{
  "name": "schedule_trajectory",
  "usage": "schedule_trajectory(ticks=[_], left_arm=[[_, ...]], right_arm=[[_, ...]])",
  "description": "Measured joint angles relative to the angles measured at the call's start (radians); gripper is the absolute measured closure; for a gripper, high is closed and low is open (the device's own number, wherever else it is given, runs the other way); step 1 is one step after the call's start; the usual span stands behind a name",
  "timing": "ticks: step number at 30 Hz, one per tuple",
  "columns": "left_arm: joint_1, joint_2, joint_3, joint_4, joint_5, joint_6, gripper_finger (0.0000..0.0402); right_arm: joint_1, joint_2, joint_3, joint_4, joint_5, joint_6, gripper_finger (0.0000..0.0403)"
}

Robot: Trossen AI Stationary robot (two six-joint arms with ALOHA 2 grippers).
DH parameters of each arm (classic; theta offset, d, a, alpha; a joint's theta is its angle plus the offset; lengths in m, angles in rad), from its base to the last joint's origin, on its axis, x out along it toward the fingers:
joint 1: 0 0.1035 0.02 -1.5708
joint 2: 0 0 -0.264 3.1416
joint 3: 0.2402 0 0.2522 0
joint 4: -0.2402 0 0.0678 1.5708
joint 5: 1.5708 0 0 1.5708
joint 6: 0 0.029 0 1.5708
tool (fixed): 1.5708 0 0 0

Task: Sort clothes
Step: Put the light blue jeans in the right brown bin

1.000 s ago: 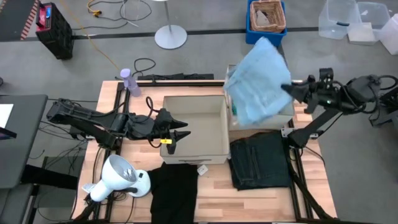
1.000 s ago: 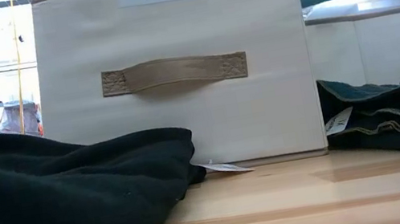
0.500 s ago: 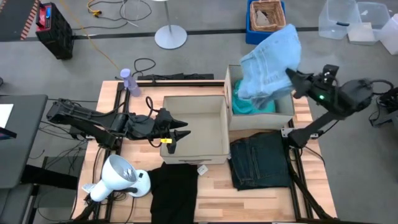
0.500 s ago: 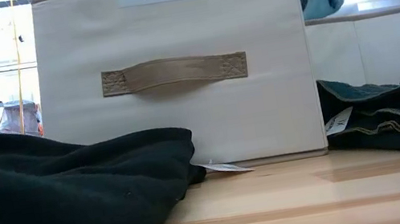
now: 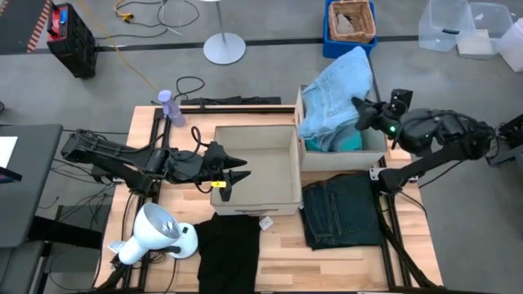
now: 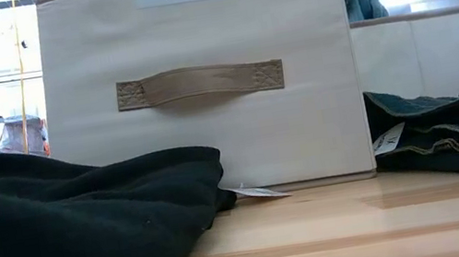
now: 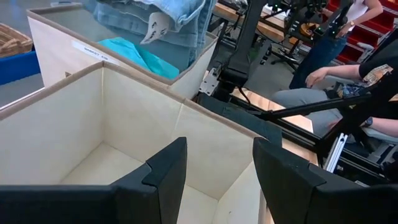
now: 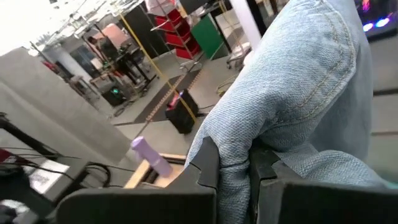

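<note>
Step in hand: right tool (image 5: 361,109) clenched on the light blue jeans (image 5: 333,100), hung over the far-right box (image 5: 376,149) holding the teal top (image 5: 347,140); left tool (image 5: 233,174) released, idle; next, judged: lower and release.

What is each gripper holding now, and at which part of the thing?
The right gripper is shut on the light blue jeans, pinching a fold of denim above the right box. The left gripper holds nothing.

Left gripper (image 7: 217,180), fingers apart, over an open beige box (image 7: 118,118); beyond it, light blue jeans (image 7: 161,15) above a teal top (image 7: 140,56).
</note>
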Motion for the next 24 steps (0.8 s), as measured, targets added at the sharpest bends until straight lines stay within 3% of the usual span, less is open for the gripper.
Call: schedule_trajectory(ticks=[7, 19, 24], left_arm=[[0.000, 0.000, 0.000, 0.004, -0.003, 0.000, 0.0223], [0.000, 0.000, 0.000, 0.045, -0.003, 0.009, 0.0223], [0.000, 0.000, 0.000, 0.044, -0.003, 0.011, 0.0223]], right_arm=[[-0.120, 0.013, 0.000, 0.026, -0.130, -0.029, 0.0371], [-0.329, 0.023, 0.000, -0.441, -0.206, 0.131, 0.0371], [-0.328, 0.036, 0.000, -0.404, -0.213, 0.134, 0.0371]])
